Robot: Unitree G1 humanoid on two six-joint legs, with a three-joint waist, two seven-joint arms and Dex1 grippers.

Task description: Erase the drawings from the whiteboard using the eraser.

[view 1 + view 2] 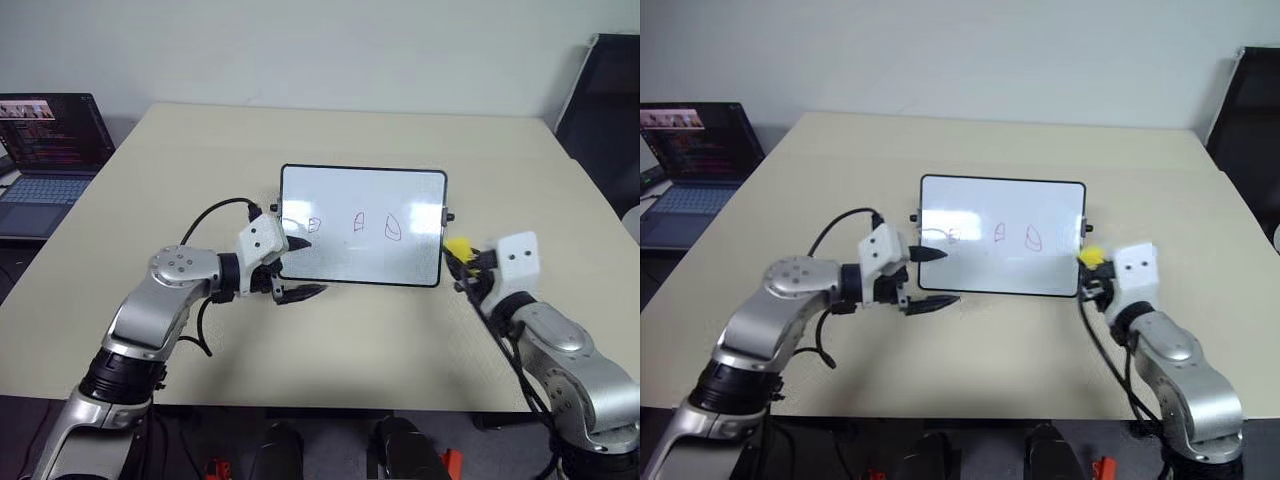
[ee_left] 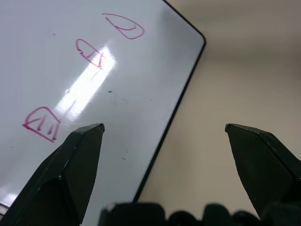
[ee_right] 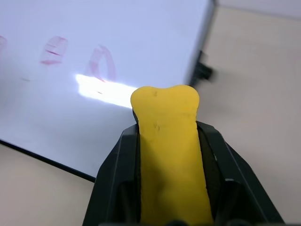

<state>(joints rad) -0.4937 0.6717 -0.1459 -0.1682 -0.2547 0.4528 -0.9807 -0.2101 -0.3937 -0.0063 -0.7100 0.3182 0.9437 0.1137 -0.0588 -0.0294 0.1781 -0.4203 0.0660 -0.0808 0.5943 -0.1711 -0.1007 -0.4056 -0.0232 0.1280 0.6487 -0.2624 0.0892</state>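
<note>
A glossy white rectangular whiteboard with a thin black frame [image 1: 363,262] stood upright near the middle of a beige table [image 1: 330,340], small black knobs at its two short sides. Three small red marker drawings [image 1: 357,222] sat in a row across its middle, each intact. The robot's right gripper [image 3: 169,141] was clamped tight on a small yellow block eraser [image 3: 170,155], its two black fingers pressed against the eraser's sides, with the yellow end sticking out past the tips. From the head cameras the eraser hung just off the board's right short side, beside the knob there, seemingly above the table rather than resting on it. The left gripper [image 1: 298,268] stood wide open and empty at the board's lower left corner, one finger in front of the white surface and the other beyond the frame over the table. An open laptop [image 1: 45,150] sat on a separate surface at far left.
</note>
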